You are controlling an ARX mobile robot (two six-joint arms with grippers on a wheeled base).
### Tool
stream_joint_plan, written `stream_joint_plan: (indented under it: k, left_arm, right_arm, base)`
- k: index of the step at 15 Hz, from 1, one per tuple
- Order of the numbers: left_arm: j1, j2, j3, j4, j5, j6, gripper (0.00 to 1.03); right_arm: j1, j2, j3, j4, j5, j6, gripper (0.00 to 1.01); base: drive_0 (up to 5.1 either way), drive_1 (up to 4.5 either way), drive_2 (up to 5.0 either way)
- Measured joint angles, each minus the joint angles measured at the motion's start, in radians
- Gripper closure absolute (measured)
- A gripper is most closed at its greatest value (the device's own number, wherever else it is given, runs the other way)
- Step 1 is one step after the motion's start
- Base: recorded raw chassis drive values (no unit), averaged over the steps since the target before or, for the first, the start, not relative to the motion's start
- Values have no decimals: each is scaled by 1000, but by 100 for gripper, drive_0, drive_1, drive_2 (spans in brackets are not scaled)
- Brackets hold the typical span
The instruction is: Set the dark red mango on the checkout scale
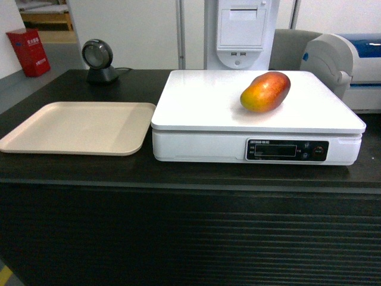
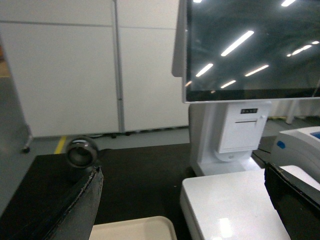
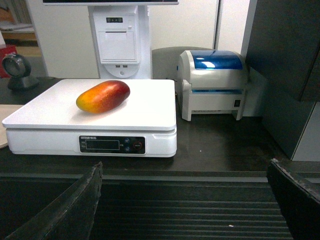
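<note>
Beige tray [image 1: 77,127] sits at nine o'clock of the scale [image 1: 202,101], its edge just beside it; a round black scanner [image 1: 98,59] stands behind the tray, and a white-and-blue printer [image 3: 212,82] stands at three o'clock. Nothing blocks the mango [image 1: 265,91], lying near the platform's middle, slightly right, long axis slanting from seven to one o'clock, red end rearward. Dark ribbed checkout counter [image 1: 190,238], white walls behind. Left gripper [image 2: 185,210] spread wide over the counter; right gripper [image 3: 185,210] wide too, holding nothing.
</note>
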State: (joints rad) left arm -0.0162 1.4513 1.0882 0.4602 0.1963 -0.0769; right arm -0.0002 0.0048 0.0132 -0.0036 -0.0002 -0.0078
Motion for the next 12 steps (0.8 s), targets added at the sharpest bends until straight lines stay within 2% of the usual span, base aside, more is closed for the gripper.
stream_joint_plan:
  k: [3,4,5,7,9,11,12]
  left_arm:
    - [140,-181,-137,24,10,12,5]
    - [153,-231,-160,-76,-38,32,12]
    - [157,-314,-277,-86,-57,47,24]
    - [192,-441,-496,-26,-9,59,46]
    - [229,-560,-657,26,0,59,68]
    - [175,-636,-787,43,-31,59,95]
    - [155,-671,-827,45,-46,63,101]
  right_arm:
    - [0,0,0,0,0,0,3]
    - [0,0,0,0,0,0,3]
    - [0,0,0,0,0,0,3]
    - [0,0,0,0,0,0,3]
    - [0,0,0,0,0,0,3]
    - [0,0,0,0,0,0,3]
    - [0,0,0,0,0,0,3]
  base:
    - [0,0,0]
    - [0,0,0]
    - [0,0,0]
    - [0,0,0]
    - [0,0,0]
    - [0,0,0]
    - [0,0,0]
